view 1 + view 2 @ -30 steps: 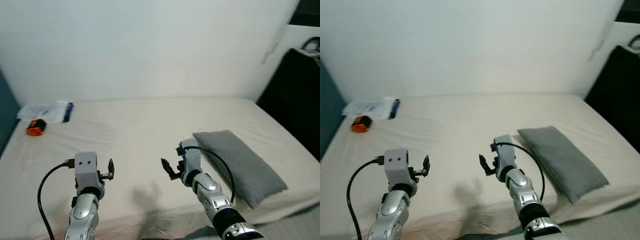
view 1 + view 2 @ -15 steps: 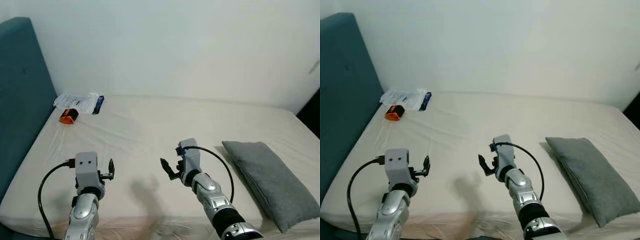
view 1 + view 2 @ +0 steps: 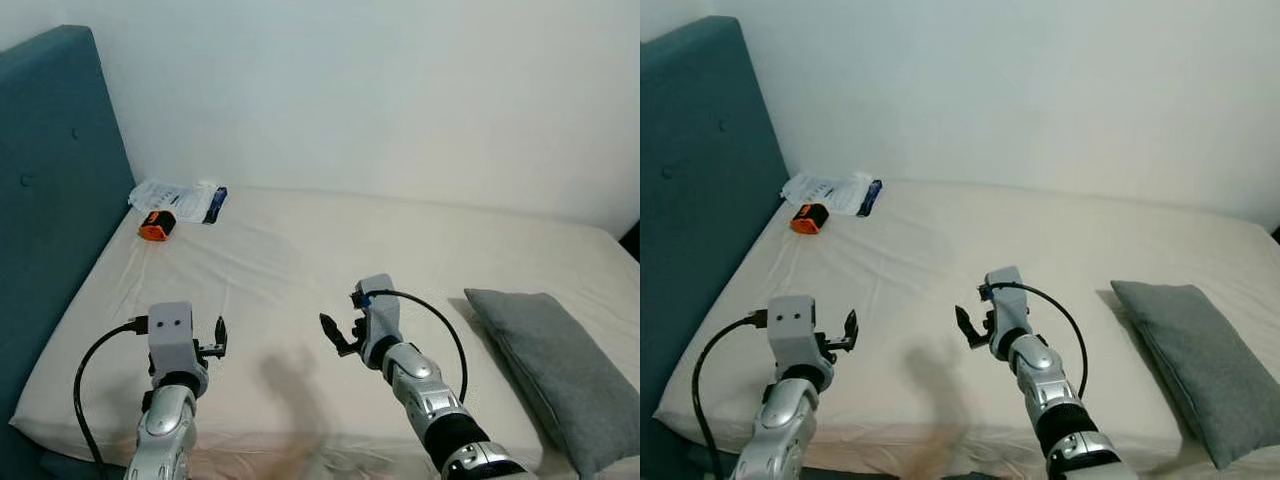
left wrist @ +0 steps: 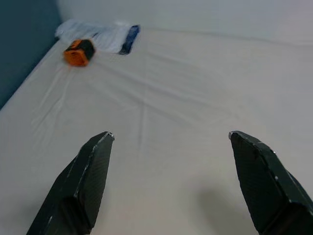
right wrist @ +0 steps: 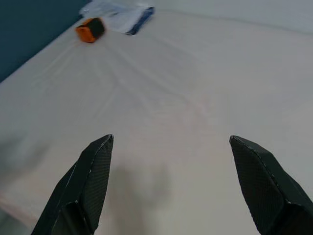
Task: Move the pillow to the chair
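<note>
A grey pillow (image 3: 555, 358) lies flat on the right side of a cream mattress (image 3: 300, 250), near its front edge. My right gripper (image 3: 336, 335) hovers open over the middle of the mattress, well to the left of the pillow, with nothing between its fingers (image 5: 88, 186). My left gripper (image 3: 220, 336) is held open over the front left of the mattress, also with nothing in it, and its black fingers (image 4: 83, 181) stand wide apart above the bare sheet.
A teal headboard (image 3: 50, 180) stands along the bed's left side. Near the far left corner lie a small orange object (image 3: 153, 226) and a white packet with a blue edge (image 3: 185, 197). A white wall (image 3: 380, 90) runs behind the bed.
The camera has turned left: the pillow has slid toward the picture's right edge and the teal headboard has come into view. Both arms keep the same pose, grippers still open.
</note>
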Motion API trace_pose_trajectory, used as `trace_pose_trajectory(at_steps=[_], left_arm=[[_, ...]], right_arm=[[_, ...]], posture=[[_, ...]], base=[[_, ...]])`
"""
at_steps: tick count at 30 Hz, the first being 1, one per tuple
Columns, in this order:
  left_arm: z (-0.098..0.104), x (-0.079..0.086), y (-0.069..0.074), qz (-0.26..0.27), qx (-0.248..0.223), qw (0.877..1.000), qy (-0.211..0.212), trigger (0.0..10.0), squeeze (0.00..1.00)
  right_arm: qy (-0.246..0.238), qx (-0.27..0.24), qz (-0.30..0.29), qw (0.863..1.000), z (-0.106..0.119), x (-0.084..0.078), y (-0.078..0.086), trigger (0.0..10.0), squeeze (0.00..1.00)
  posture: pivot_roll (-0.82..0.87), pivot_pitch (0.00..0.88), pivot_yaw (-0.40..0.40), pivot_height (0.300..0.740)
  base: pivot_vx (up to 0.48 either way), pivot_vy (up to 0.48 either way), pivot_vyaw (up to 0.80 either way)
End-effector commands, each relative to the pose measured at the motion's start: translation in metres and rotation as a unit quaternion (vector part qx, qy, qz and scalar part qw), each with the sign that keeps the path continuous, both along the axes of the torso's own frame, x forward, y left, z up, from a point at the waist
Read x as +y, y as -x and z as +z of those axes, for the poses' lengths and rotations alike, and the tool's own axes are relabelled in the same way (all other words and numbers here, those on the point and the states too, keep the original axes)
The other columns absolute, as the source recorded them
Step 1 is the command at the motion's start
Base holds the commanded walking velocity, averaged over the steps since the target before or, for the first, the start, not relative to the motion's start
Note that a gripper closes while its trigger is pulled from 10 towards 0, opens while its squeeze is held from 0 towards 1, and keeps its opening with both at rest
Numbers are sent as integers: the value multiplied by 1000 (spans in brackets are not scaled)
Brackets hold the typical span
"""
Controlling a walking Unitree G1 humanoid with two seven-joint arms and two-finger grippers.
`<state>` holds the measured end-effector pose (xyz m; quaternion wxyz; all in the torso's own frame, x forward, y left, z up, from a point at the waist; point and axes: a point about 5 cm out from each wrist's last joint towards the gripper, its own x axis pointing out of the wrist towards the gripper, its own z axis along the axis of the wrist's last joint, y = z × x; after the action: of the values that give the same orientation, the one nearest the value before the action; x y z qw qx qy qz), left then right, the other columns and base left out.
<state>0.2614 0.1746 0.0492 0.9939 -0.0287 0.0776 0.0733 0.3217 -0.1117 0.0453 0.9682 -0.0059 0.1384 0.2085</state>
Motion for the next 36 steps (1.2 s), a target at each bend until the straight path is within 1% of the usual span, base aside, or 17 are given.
trace_pose_trajectory(at_steps=[1,5,6,9,14,16,22,30,34,36], left_arm=[[0,-1,0,3,-1,1000,5,10000,0],[2,0,0,6,-4,1000,3,10000,0],[3,1,0,8,-7,1000,-5,10000,0],[3,1,0,8,-8,1000,-10,10000,0],[3,1,0,9,-6,1000,-9,10000,0],[2,3,1,19,-7,1000,5,10000,0],[2,5,2,24,-7,1000,7,10000,0],[-3,4,2,21,10,1000,1,10000,0],[-2,3,1,16,11,1000,1,10000,0],[-2,2,0,11,11,1000,-5,10000,0]], right_arm=[[-4,-7,-4,1000,1,-2,0,10000,0],[-6,-7,-2,1000,1,-2,0,10000,0],[-6,-7,-2,1000,1,-2,0,10000,0],[-6,-7,-3,1000,1,-2,0,10000,0],[-7,-7,-3,1000,1,-2,0,10000,0],[-7,-9,-2,1000,1,-2,0,10000,0],[-8,-9,-1,1000,0,-2,2,10000,0],[-8,-4,1,1000,-2,-3,3,10000,0],[-7,-2,-2,1000,-2,-3,3,10000,0],[-6,-2,-3,1000,-3,-3,3,10000,0]], posture=[[70,0,-123,729],[70,0,-124,729],[70,0,-124,729],[70,0,-123,729],[69,0,-121,729],[67,0,-117,729],[69,0,-118,729],[70,0,-119,729],[71,0,-119,729],[70,0,-119,729]], base=[[0,0,0],[0,0,0],[0,-480,0],[0,-480,0],[0,-480,0],[0,0,0],[0,0,0],[0,0,0],[0,0,0],[0,0,0]])
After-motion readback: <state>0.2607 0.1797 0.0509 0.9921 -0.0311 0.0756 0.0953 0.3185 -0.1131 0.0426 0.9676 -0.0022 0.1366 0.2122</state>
